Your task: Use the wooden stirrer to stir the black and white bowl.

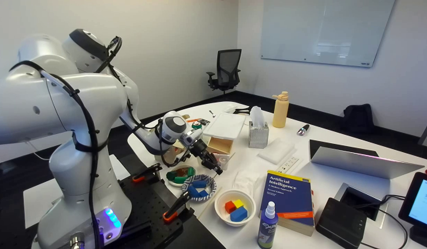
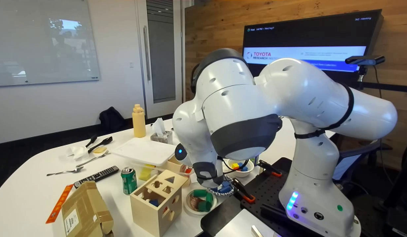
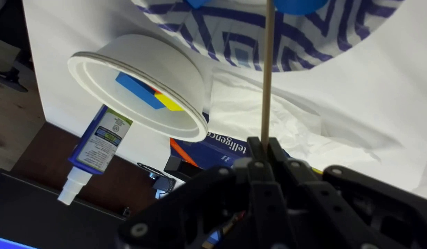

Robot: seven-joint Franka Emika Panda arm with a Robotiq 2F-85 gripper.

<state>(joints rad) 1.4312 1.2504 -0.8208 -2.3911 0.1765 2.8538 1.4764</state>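
Pincer closed around wooden stirrer, held between its 2 tips. Far end runs past the top of the wrist view, where dark-and-white bowl is cut off too; stirrer crosses in front, contact I cannot judge. Of the blue blocks inside, 2 show there, both clipped. White bowl nearby: red block, clear in an exterior view, is a sliver from my wrist. Book partly covered, title reads "telligence". In an exterior view my arm hides pincer and stirrer.
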